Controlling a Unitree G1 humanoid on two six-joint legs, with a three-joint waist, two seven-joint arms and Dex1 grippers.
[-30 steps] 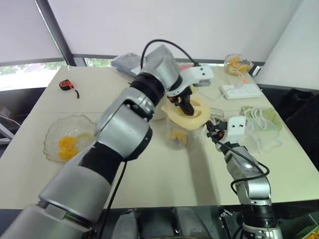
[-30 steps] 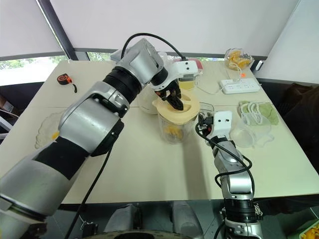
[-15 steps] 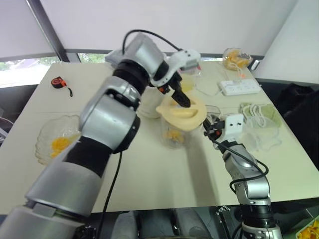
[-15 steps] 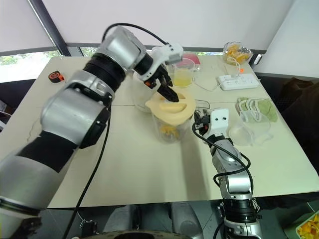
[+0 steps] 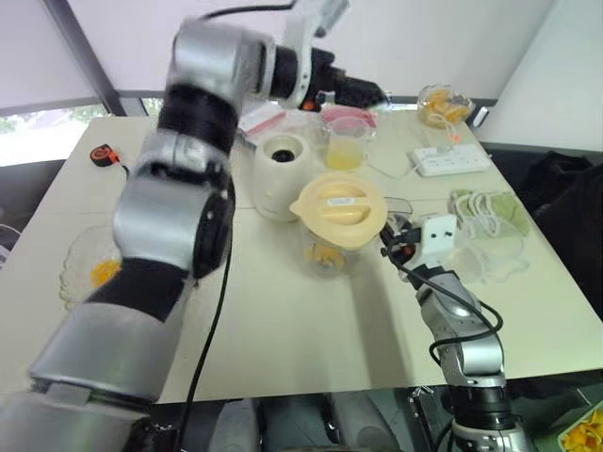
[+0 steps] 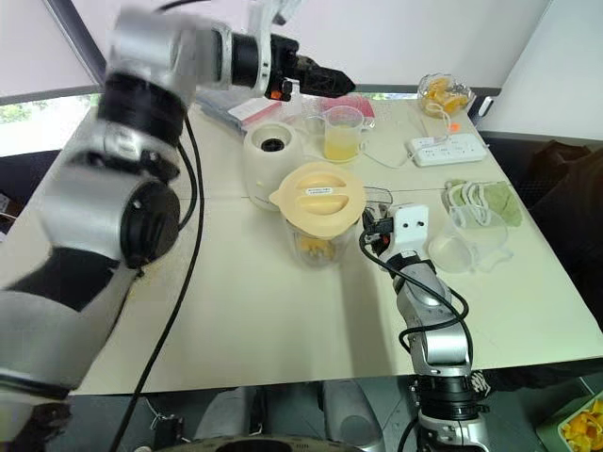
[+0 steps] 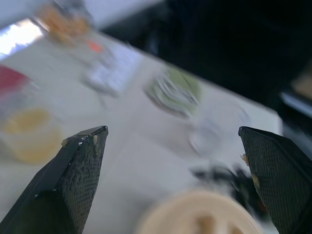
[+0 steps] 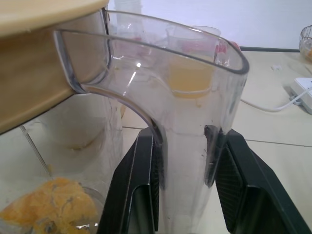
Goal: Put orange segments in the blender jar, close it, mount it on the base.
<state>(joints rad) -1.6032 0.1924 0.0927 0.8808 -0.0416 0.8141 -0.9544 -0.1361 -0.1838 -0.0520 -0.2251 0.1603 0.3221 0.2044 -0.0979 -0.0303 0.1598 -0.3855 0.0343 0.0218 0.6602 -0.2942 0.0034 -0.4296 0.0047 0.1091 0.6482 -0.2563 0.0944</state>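
1. Sitting at the bottom of the blender jar (image 6: pixel 318 240) are orange segments (image 8: pixel 46 207), so filling looks done, though more fruit remains in a ruffled glass bowl (image 5: pixel 80 278) well to the left of the jar.
2. A cream-yellow lid (image 6: pixel 318 195) rests on the jar's mouth; from the right wrist view it appears slightly tilted, so whether it is fully seated I cannot tell.
3. The left hand (image 7: pixel 175 146) is spread wide and empty, raised high above and behind the jar.
4. The right hand (image 8: pixel 187 185) is narrowed onto the jar's handle, gripping it.
5. The base (image 6: pixel 271 168) stands bare just behind the jar on the table (image 6: pixel 283 330); mounting is left to do.
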